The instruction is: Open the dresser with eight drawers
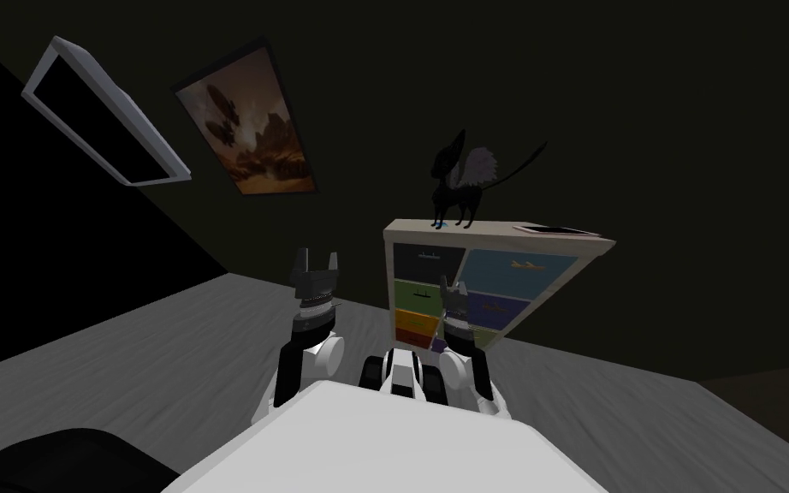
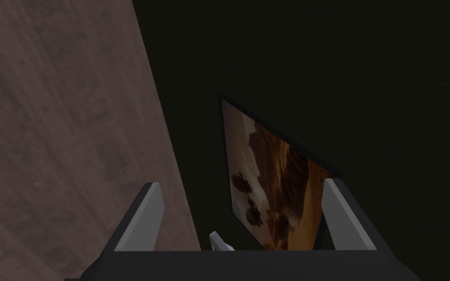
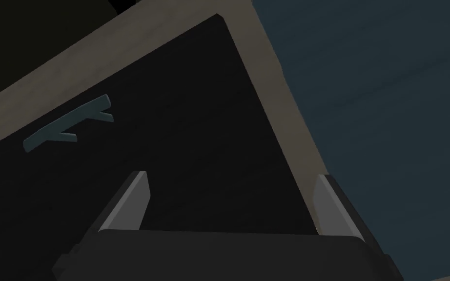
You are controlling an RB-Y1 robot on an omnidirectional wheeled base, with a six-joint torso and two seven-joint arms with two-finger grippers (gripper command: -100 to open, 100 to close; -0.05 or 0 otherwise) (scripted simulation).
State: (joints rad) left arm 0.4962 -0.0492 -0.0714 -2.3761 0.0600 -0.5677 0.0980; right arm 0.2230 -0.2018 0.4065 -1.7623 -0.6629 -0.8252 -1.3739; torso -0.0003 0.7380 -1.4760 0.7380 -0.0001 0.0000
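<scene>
Centre right of the head view stands the dresser [image 1: 487,233], your right gripper [image 3: 231,175] spread wide before its black drawer [image 3: 180,146] and your left gripper [image 2: 242,182] wide and idle: the handle [image 3: 68,124] lies outside the 2 fingers' gap, so closing here likely pinches nothing.

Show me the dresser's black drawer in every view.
Head view: black drawer, top left in the dresser, above the right gripper.
Right wrist view: black drawer ahead of the open jaws.
Left wrist view: faces the framed picture instead.
Shared landmark: the blue drawer beside it.
</scene>
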